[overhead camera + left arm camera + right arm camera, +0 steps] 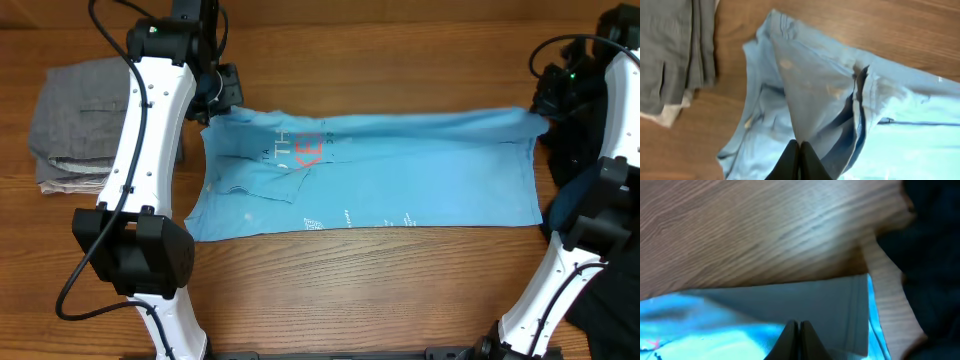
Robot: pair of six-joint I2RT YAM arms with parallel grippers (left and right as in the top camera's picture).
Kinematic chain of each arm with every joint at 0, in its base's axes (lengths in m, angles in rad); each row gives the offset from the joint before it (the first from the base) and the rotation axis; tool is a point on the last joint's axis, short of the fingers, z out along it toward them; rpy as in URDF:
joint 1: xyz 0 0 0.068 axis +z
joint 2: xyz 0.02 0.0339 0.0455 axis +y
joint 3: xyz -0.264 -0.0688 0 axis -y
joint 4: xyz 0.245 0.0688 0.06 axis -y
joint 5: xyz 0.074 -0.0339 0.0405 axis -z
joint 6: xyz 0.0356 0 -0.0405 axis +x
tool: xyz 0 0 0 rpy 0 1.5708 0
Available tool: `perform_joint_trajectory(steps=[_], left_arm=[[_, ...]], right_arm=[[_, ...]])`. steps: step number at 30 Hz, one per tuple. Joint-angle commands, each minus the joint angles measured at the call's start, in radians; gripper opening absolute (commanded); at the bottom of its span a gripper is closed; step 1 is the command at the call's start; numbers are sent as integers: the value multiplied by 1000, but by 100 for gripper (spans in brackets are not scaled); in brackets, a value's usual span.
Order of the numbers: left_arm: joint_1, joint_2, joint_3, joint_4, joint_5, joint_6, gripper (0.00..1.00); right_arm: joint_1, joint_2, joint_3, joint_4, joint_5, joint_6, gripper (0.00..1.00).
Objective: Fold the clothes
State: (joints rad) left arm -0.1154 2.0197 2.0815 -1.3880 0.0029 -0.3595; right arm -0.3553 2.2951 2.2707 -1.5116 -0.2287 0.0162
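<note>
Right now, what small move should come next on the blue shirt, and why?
Probably draw the far edge toward the near edge: left gripper and right gripper each pinch a far corner of the light blue fabric shirt, spread flat.

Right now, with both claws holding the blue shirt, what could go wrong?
The left claw pinches only a thin bunch of the blue shirt, so it may slip out. The shirt is wrinkled near that claw; folding could trap the creases. The gray folded pile lies close and might be dragged.
</note>
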Motion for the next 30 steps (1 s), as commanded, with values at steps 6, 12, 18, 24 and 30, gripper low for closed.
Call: perform_joint_trajectory(steps=[6,12,18,24,30], left_arm=[[5,-38,15,-130,-10,-23,4],[4,-38,15,-235,-13,-30,4],[5,-38,14,-302,-13,-29,4],[2,-71,-64,-302,10,-30,4],[2,-147,-268,-256,16,-38,4]], right_arm=[[-14,-40,19,-114,95,122,4],[-14,-42,13,-183,146,180,4],[-14,-50,-57,-183,151,194,4],[-14,-57,-130,-183,155,198,4],[-14,-143,-204,-183,264,291,4]])
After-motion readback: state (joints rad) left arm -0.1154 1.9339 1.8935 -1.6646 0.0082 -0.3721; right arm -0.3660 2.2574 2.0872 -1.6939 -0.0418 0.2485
